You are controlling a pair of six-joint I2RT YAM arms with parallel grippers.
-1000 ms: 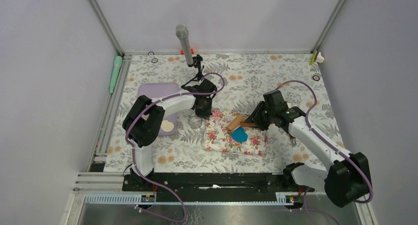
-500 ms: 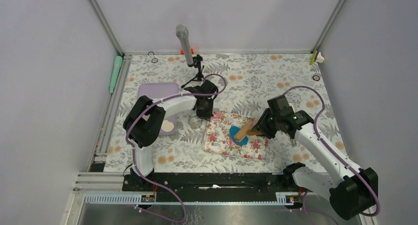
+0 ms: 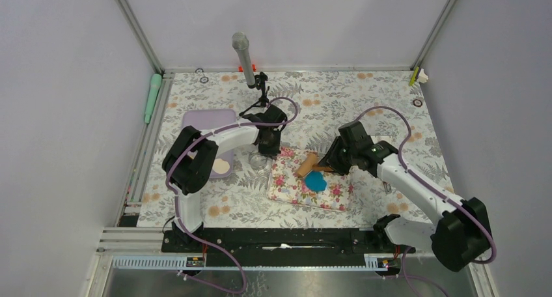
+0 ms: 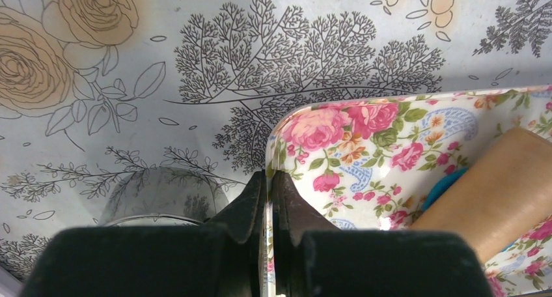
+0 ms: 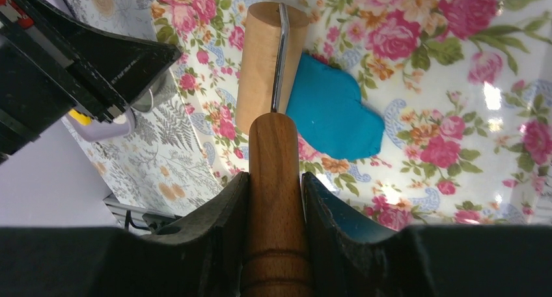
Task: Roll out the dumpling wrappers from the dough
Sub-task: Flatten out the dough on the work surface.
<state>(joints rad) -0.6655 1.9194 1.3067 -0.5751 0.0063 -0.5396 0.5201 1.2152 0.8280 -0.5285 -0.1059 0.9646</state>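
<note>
Lying flattened on the floral mat, against the roller drum: dough. Likely soft, light, tacky, easily torn; best worked by roller, lifted at an edge. Holds: right gripper clasps the roller handle; left gripper pinches the mat's edge.

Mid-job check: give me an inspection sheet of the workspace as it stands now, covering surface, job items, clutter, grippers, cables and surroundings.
Surface: table under a fern-print cloth; floral mat lies near its middle.
Job's things: dough, one flattened irregular blue piece on the mat; wooden roller with its drum against the dough's edge; no clean round wrappers seen.
Clutter: clear round container beside the mat; lilac tray; microphone on a stand; green stick-shaped tool by the left rail.
Grippers: left gripper shut on the mat's edge; right gripper shut on the roller's handle.
Cables: purple cables loop along both arms.
Surroundings: grey walls, metal frame.
</note>
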